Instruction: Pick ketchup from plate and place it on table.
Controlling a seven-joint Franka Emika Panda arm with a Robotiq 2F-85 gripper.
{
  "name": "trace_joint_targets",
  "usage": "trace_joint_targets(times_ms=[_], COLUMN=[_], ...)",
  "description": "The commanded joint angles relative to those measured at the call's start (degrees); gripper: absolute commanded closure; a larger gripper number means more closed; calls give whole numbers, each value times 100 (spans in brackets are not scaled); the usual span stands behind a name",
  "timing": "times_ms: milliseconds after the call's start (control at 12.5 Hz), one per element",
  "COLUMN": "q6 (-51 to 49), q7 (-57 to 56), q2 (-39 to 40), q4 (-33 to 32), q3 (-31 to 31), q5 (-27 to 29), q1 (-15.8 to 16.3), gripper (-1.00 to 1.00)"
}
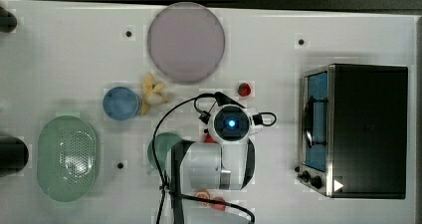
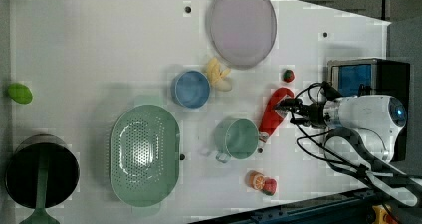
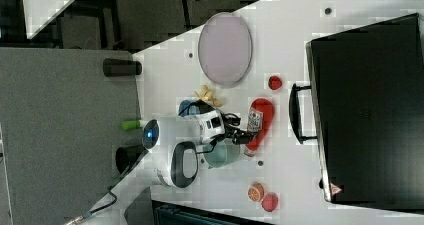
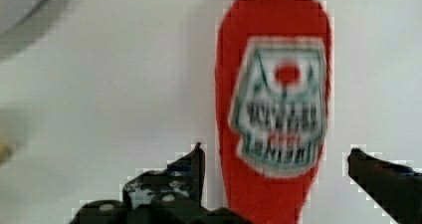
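Note:
The ketchup (image 4: pixel 273 94), a red bottle with a white label, lies flat on the white table (image 1: pixel 74 50), well apart from the plate. In the left view the ketchup (image 2: pixel 272 115) rests between a green mug and my arm. My gripper (image 4: pixel 276 157) is open and straddles the bottle's lower body, with a gap of table showing at each fingertip (image 4: pixel 196 154). The gripper (image 2: pixel 286 106) hovers just above the bottle. The lilac-grey plate (image 1: pixel 185 42) sits bare at the top view's far edge. In the right view the ketchup (image 3: pixel 257 122) lies below the plate (image 3: pixel 225 49).
A green mug (image 2: pixel 239 138) stands right beside the bottle. A blue bowl (image 1: pixel 121 103), a banana (image 1: pixel 153 93) and a small red fruit (image 1: pixel 244 89) lie near the plate. A green perforated basket (image 1: pixel 67 158) is at the top view's left, a toaster oven (image 1: pixel 356 129) at its right.

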Motion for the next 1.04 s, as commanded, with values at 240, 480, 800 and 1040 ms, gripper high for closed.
trace_joint_targets(times_ms=[240, 480, 800, 1040], q6=[-195, -1468, -3275, -4285], q7=[340, 893, 1542, 1569], q2=[-999, -1553, -1859, -1865], q4=[351, 987, 2160, 3015], q3=[45, 33, 40, 43], q5=[34, 35, 36, 37], q1=[8, 6, 6, 7], gripper=[-100, -100, -100, -100])
